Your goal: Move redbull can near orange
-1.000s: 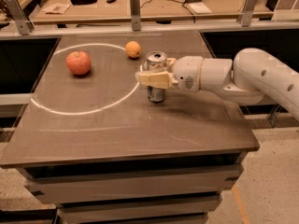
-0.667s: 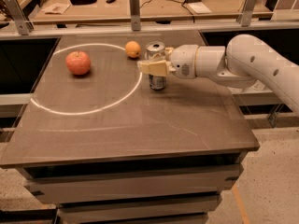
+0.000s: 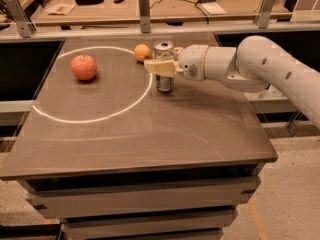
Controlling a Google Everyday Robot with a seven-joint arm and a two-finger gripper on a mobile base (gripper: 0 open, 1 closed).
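Note:
The redbull can (image 3: pixel 164 79) stands upright on the dark table (image 3: pixel 150 129), just right of the white circle line. My gripper (image 3: pixel 163 66) comes in from the right and is shut on the can around its upper half. The orange (image 3: pixel 142 52), small and round, lies a short way behind and to the left of the can, with a narrow gap between them.
A larger reddish apple (image 3: pixel 83 66) lies at the left inside the white circle (image 3: pixel 95 118). A rail with metal posts (image 3: pixel 144 4) runs along the table's back edge. My white arm (image 3: pixel 260 66) stretches over the table's right side.
My gripper has carried the can toward the back left, from the middle right of the table to a spot close to the orange.

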